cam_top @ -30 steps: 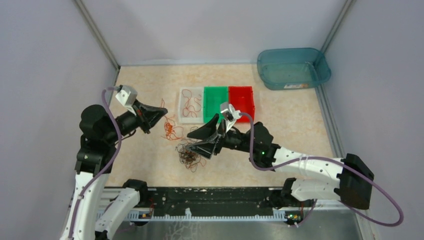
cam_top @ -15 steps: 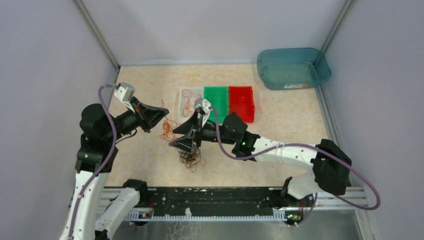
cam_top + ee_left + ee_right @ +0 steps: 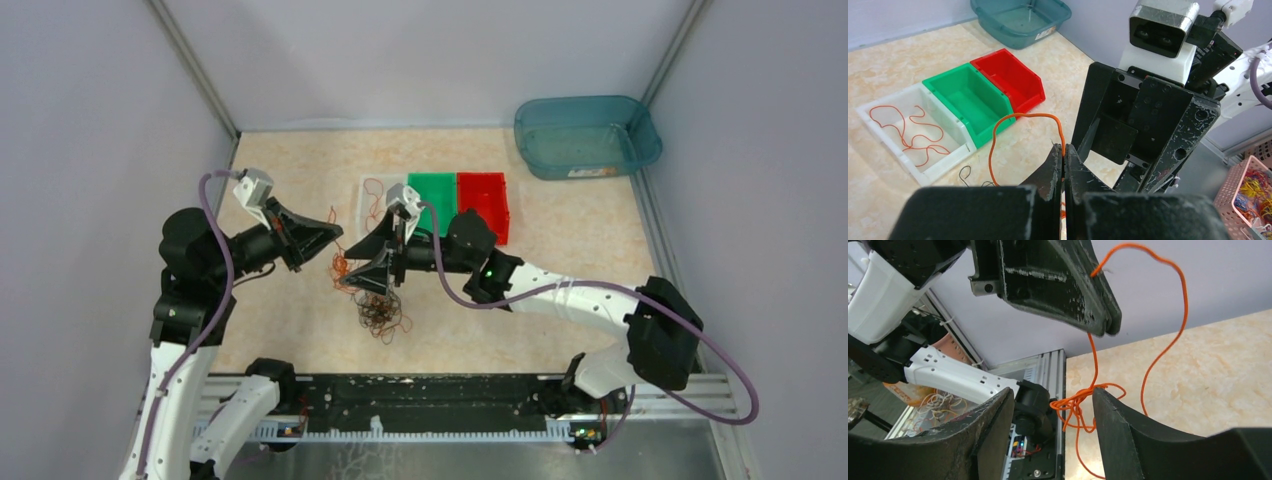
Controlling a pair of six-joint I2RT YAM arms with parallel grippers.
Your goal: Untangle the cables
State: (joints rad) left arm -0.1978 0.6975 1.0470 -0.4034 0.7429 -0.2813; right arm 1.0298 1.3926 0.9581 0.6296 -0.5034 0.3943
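Now the right gripper (image 3: 352, 272), released, has moved sideways beneath the left gripper (image 3: 1064, 150) clenched on an orange cable (image 3: 1020, 115), probably to grab it.

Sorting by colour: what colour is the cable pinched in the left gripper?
Orange cable, clearest in left wrist view.

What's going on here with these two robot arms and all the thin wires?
The left gripper is shut on an orange wire, holding it up above the table. The right gripper is open close beside it, the wire's knotted part showing between its jaws in the wrist view. A tangle of dark wires lies on the table near them. Orange wire already lies in the white bin; the green bin and red bin look empty.
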